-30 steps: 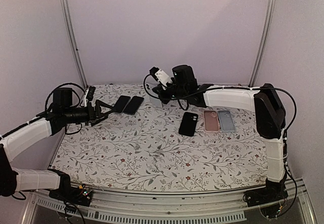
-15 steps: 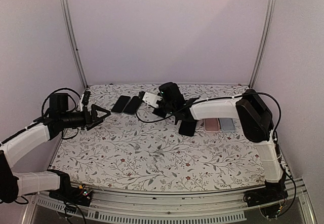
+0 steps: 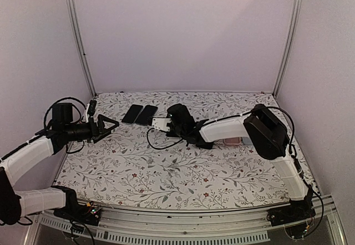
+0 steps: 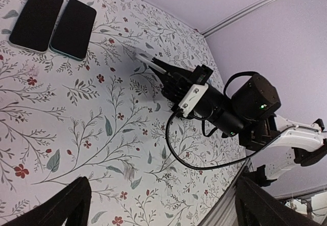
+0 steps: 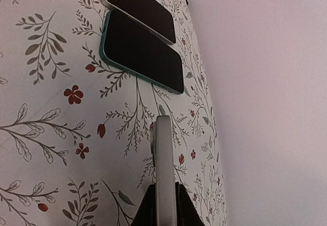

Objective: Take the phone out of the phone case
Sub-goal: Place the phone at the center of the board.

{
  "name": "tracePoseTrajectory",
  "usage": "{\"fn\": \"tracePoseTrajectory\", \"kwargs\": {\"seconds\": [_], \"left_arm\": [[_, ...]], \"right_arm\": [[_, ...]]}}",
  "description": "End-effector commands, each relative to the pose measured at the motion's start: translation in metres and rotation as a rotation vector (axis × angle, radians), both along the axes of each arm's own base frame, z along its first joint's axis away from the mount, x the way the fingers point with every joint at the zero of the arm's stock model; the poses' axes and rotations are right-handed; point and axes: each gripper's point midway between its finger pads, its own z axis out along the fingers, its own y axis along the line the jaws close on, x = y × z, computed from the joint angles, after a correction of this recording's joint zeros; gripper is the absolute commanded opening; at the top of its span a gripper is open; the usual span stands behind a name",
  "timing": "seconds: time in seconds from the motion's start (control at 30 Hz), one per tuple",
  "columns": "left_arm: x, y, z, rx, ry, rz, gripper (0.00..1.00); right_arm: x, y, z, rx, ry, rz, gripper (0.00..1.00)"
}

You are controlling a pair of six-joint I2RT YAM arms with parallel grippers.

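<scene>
Floral table (image 3: 166,170), lilac walls (image 3: 183,34). Two phones (image 3: 140,113) flat at 11 o'clock; third phone (image 5: 163,154) pinched in my right gripper (image 5: 162,201); left gripper (image 3: 110,126) spread wide, empty.

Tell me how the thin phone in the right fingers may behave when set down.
Probably stiff: the phone runs straight out from the right fingers. Its rim looks smooth and only one end is pinched, so it may slip. Stood on that narrow edge on the floral cloth, it would likely tip flat.
</scene>
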Motion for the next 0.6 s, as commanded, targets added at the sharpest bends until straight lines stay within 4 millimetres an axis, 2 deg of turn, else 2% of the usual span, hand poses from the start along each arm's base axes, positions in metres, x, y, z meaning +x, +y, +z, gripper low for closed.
{"fn": "tracePoseTrajectory", "kwargs": {"seconds": [0.0, 0.3, 0.57], "left_arm": [[-0.003, 0.002, 0.001, -0.001, -0.022, -0.01, 0.99], [-0.003, 0.002, 0.0, -0.006, -0.021, -0.014, 0.99], [-0.003, 0.002, 0.001, -0.006, -0.023, -0.01, 0.99]], "right_arm": [[0.007, 0.009, 0.02, 0.01, -0.102, -0.017, 0.0], [-0.001, 0.01, 0.007, -0.01, -0.086, -0.003, 0.0], [-0.01, 0.016, -0.003, 0.041, -0.022, 0.005, 0.1]]}}
